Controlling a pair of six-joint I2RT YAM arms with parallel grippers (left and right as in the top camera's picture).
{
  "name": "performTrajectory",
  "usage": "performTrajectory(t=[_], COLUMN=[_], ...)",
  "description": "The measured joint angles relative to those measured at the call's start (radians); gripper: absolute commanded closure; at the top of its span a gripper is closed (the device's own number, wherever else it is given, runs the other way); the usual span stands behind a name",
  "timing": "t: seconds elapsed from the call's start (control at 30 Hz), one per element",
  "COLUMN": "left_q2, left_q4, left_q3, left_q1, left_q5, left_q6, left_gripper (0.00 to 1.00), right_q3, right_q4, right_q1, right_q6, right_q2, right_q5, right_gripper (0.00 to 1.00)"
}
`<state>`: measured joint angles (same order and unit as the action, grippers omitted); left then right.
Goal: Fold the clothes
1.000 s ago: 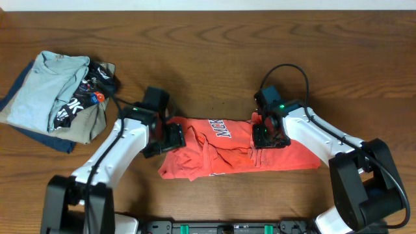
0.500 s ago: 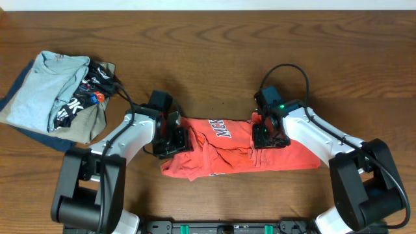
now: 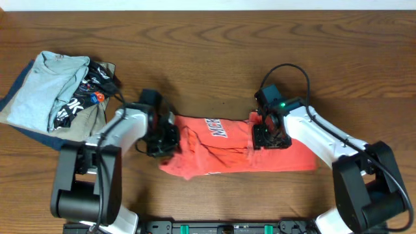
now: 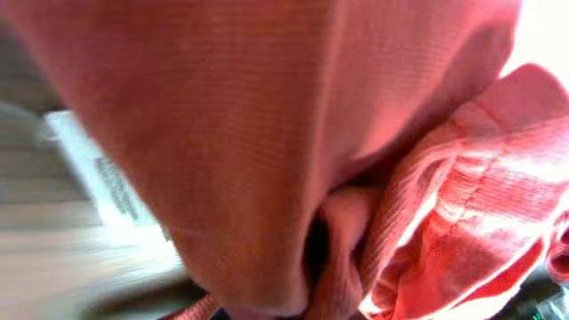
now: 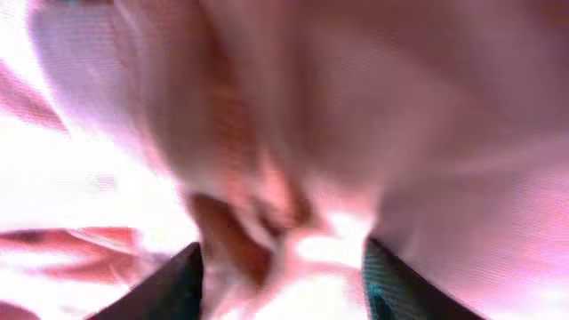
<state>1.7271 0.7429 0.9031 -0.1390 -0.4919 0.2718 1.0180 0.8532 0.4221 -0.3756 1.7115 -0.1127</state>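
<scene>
lying crumpled on the table, coral t-shirt
right gripper opens over bunched cloth; left gripper sits at its left edge, grip hidden by fabric, cannot tell.

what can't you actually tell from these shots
Left gripper: overhead, its own body hides the fingertips; the left wrist view is filled by the red T-shirt, so open or shut is unclear.
Right gripper: the right wrist view is blurred and washed out; grip unclear.
Shirt lettering: partly hidden by folds, overhead.
Clothes pile: lower garments covered by those on top, overhead.
</scene>
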Motion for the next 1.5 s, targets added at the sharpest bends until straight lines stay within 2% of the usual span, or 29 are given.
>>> performTrajectory(t=[0.13,0.27,0.4,0.5,0.67,1.03,1.1,1.13,1.2,1.33,1.5], left_q2=[-0.001,-0.003,-0.009,-0.021,-0.036,-0.025,-0.002,0.014,0.050,0.101,0.083], left_q4=[0.103,0.218,0.336,0.389,0.431,0.305,0.275,0.263,0.254,0.272,0.364], left_q3=[0.092,0.202,0.336,0.421,0.527,0.567,0.567,0.568,0.568,0.568,0.586], left_q1=[0.089,0.170,0.222,0.211,0.080,-0.442,-0.519,-0.552,-0.606,-0.657,-0.613], left_q5=[0.119,0.238,0.313,0.320,0.319,0.315,0.315,0.315,0.312,0.311,0.325], left_q6=[-0.006,-0.008,-0.008,-0.008,-0.007,0.105,0.129,0.135,0.148,0.171,0.170], left_gripper=[0.94,0.94,0.94,0.94,0.94,0.93,0.83,0.71,0.55,0.52,0.52], right_q3=[0.105,0.193,0.211,0.211,0.211,0.211,0.211,0.211,0.211,0.211,0.211], right_q4=[0.064,0.123,0.166,0.200,0.218,0.237,0.240,0.240,0.243,0.249,0.241], right_q1=[-0.002,-0.034,-0.118,-0.190,-0.262,-0.278,-0.278,-0.278,-0.278,-0.278,-0.278], right_q6=[0.042,0.063,0.073,0.073,0.084,0.103,0.106,0.106,0.107,0.109,0.129], right_q2=[-0.068,-0.158,-0.201,-0.197,-0.194,-0.193,-0.193,-0.193,-0.193,-0.193,-0.193], right_q5=[0.006,0.044,0.085,0.105,0.117,0.121,0.121,0.121,0.121,0.121,0.101], right_gripper=[0.27,0.20,0.19,0.20,0.19,0.18,0.18,0.18,0.16,0.13,0.11])
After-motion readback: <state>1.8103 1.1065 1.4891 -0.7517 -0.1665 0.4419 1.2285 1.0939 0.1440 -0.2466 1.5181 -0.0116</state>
